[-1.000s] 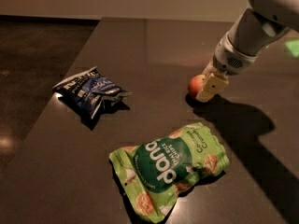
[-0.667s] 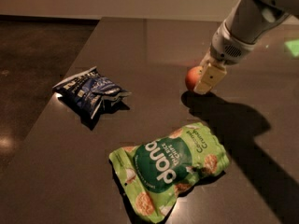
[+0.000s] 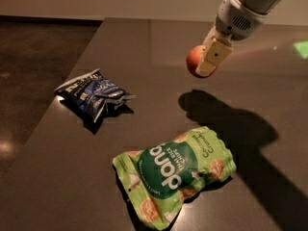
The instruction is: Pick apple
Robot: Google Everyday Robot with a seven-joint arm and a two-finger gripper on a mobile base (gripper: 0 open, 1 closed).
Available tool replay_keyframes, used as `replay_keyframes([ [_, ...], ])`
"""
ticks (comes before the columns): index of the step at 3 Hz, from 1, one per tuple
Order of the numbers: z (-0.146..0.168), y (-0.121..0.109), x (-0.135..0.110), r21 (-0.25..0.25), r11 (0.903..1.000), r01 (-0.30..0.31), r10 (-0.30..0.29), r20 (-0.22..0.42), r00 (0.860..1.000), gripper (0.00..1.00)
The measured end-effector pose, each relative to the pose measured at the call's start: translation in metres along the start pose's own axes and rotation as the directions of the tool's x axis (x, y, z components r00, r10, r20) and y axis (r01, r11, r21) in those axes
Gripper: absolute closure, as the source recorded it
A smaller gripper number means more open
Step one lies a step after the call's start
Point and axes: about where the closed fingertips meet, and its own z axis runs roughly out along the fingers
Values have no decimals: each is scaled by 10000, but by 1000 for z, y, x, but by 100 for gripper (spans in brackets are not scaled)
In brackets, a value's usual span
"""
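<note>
Counter, dark and shiny (image 3: 144,42), holds a big green crinkly snack bag (image 3: 175,173) near the front and a smaller blue crinkly snack bag (image 3: 94,94) off to one side, both lying flat. Up high, the cream tool (image 3: 201,67) squeezes the small round red-orange apple (image 3: 193,59), so it hangs above the counter, well apart from its shadow. The pick looks nearly done.
</note>
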Motion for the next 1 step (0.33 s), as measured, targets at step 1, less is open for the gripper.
replay_keyframes([
  [1,0,0,0,0,10000,0,0,0,10000,100],
])
